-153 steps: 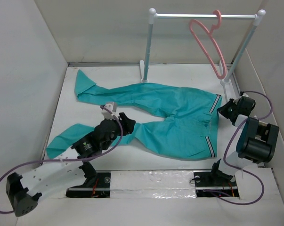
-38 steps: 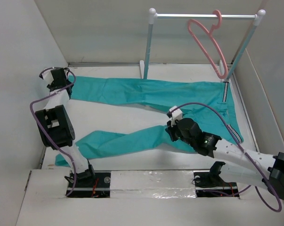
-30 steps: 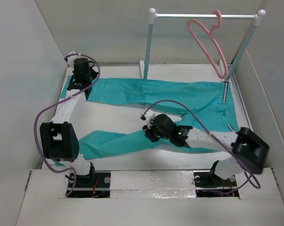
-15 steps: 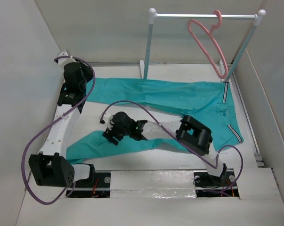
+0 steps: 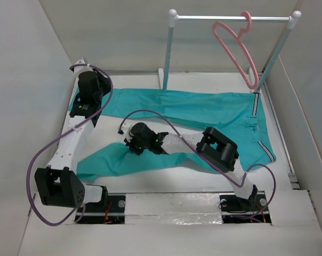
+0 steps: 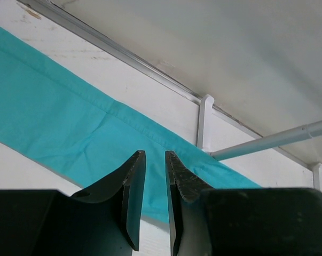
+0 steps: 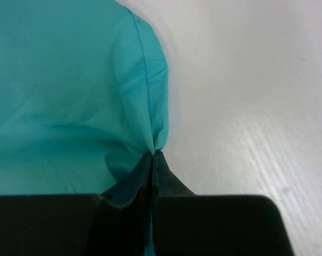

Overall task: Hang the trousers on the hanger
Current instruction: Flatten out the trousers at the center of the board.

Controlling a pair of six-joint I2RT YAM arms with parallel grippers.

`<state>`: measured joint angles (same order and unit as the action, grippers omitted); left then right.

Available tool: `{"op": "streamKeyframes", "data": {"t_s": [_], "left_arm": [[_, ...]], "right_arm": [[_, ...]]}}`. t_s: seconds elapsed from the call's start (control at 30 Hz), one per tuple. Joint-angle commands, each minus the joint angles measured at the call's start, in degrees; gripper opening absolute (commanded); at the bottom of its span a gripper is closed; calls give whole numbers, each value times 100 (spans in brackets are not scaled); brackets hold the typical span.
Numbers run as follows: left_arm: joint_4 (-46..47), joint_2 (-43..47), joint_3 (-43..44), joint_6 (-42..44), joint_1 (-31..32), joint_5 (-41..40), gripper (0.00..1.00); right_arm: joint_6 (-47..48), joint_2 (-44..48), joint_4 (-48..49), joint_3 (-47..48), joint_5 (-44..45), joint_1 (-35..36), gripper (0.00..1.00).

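Observation:
The teal trousers point(image 5: 203, 109) lie flat, both legs pointing left, with the striped waistband point(image 5: 256, 114) at the right by the rail stand's foot. The pink hanger point(image 5: 235, 48) hangs on the rail at the back right, far from both grippers. My right gripper point(image 5: 130, 143) reaches left and is shut on a pinched fold at the near leg's upper edge point(image 7: 150, 133); it shows at its fingertips in the right wrist view point(image 7: 152, 153). My left gripper point(image 5: 85, 109) hovers over the far leg's left end point(image 6: 70, 128). It is empty, its jaws narrowly apart point(image 6: 154, 156).
The white-and-grey rail stand point(image 5: 169, 48) stands at the back right; one of its feet point(image 6: 203, 125) shows in the left wrist view. White walls close in the left, back and right. The right arm's elbow point(image 5: 219, 149) lies over the trousers' seat.
My right gripper has swept left along the near leg and shut on its edge, drawing the leg end slightly right. My left gripper has shifted from the far-left corner to over the far leg's end.

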<state>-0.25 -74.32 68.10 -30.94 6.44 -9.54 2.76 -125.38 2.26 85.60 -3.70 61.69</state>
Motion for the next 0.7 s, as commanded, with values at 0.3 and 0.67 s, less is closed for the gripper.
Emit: {"op": "streamKeyframes", "data": {"t_s": [0.3, 0.67], "left_arm": [[43, -539, 64, -88, 51, 436, 25], [86, -635, -1070, -1116, -757, -391, 44]], "right_arm": [[-479, 691, 495, 202, 204, -1712, 20], [-338, 1681, 811, -1088, -271, -1713, 62]]}}
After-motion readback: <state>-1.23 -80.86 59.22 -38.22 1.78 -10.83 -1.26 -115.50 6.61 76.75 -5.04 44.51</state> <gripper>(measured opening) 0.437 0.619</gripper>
